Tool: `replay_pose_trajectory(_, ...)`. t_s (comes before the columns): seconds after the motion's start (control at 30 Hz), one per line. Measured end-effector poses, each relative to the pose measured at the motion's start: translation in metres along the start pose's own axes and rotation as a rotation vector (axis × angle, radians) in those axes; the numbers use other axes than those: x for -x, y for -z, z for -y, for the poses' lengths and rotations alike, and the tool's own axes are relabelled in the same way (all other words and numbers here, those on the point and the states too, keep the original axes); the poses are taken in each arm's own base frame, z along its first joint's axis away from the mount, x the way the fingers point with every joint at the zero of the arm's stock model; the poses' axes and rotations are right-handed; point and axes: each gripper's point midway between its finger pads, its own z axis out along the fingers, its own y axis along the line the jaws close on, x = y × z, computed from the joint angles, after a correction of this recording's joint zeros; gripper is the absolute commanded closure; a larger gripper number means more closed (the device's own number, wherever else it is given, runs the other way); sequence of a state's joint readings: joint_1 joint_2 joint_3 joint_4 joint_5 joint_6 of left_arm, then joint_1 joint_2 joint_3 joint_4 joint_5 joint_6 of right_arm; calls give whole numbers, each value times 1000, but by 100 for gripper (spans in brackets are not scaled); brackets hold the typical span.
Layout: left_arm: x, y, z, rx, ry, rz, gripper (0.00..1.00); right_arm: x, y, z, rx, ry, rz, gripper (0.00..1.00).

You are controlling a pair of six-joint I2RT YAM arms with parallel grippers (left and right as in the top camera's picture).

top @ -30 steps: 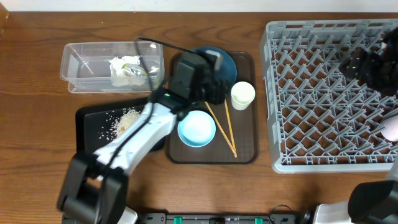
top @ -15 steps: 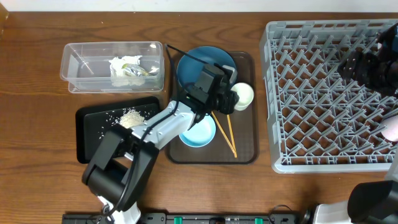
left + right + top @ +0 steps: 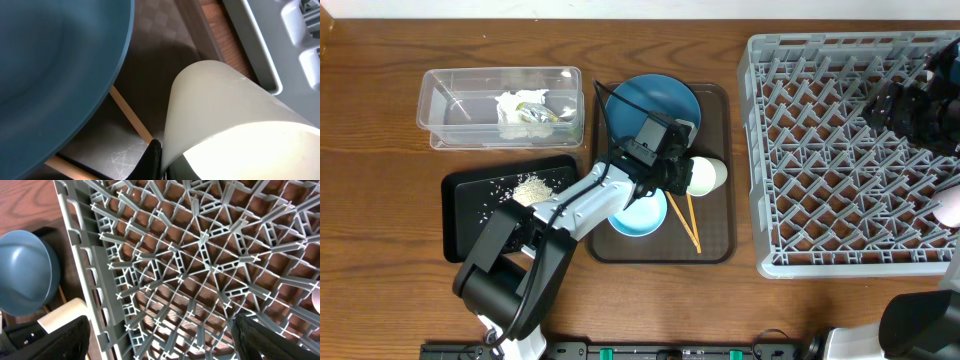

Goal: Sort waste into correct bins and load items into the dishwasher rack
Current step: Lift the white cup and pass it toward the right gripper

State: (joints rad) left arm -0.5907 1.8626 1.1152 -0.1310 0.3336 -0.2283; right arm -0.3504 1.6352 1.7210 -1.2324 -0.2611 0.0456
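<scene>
My left gripper (image 3: 682,176) (image 3: 162,161) is shut on the rim of the white cup (image 3: 708,175) (image 3: 225,115), which is tipped on its side over the brown tray. One black finger (image 3: 152,160) presses the cup's outer wall. The dark-blue plate (image 3: 650,100) (image 3: 55,65) lies just behind, the light-blue bowl (image 3: 638,215) is partly under my arm, and two chopsticks (image 3: 685,215) (image 3: 131,119) lie beside it. My right gripper (image 3: 910,105) (image 3: 160,345) hangs open above the grey dishwasher rack (image 3: 840,150) (image 3: 200,255). A pink cup (image 3: 950,207) shows at the rack's right edge.
The brown serving tray (image 3: 720,245) holds the dishes. A clear container (image 3: 450,105) at back left holds crumpled tissue (image 3: 525,110). In front of it, the black tray (image 3: 465,225) carries rice grains (image 3: 527,187). The rack's grey wall (image 3: 280,40) is close to the cup's right.
My left gripper moved down to the white cup and closed on its rim; the cup went from upright to tipped. The right arm barely moved.
</scene>
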Motion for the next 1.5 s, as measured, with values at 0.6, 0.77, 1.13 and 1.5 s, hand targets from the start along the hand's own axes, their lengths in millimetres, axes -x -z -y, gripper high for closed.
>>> replay_pose_trajectory(0.6,70,134,-26,-229,294,224,94,-30,-14,-35,233,198,-89,3)
replay_pose_trajectory(0.77,68,147,-25,-440,360,174,94,-65,-36,-80,460,323,-158,2)
replay_pose_trajectory(1.13,54,161,18,-751,305,52,94,-146,-54,-187,962,627,-179,2)
replay_pose_trajectory(1.5,48,172,37,-858,267,9,94,-170,-26,-250,1277,864,-39,2)
